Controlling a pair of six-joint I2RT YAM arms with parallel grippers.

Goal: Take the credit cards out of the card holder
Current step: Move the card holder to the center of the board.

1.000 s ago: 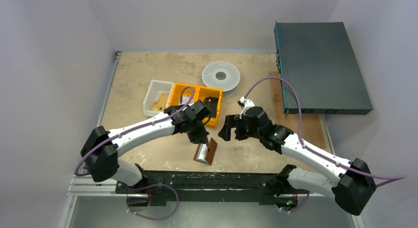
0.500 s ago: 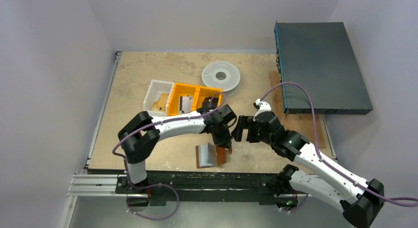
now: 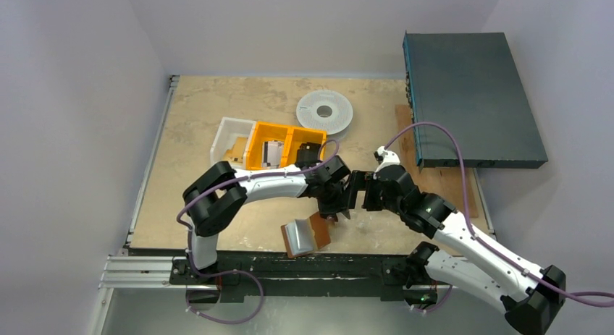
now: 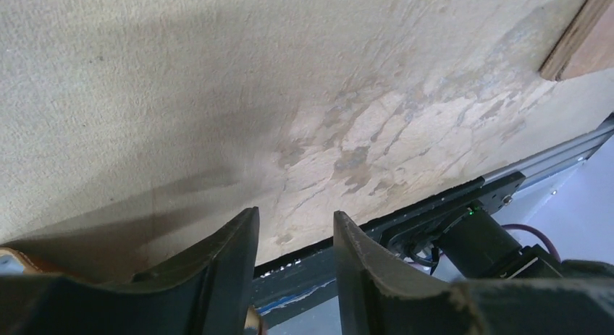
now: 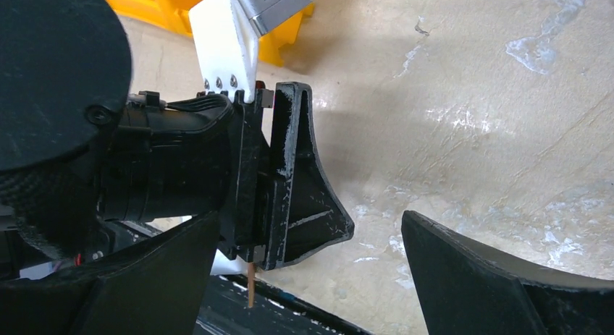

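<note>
- Left hand [image 4: 293,226] has its fingers parted, with only bare tabletop [image 4: 217,96] showing in the gap; nothing is gripped.
- Right hand [image 3: 360,192] gapes wide just beside the left hand and holds nothing.
- Card holder [image 3: 308,234] lies partly unfolded near the tabletop's near edge, pale grey face up, close by the left hand's fingertips.
- Whether any credit cards sit in it cannot be told.
</note>
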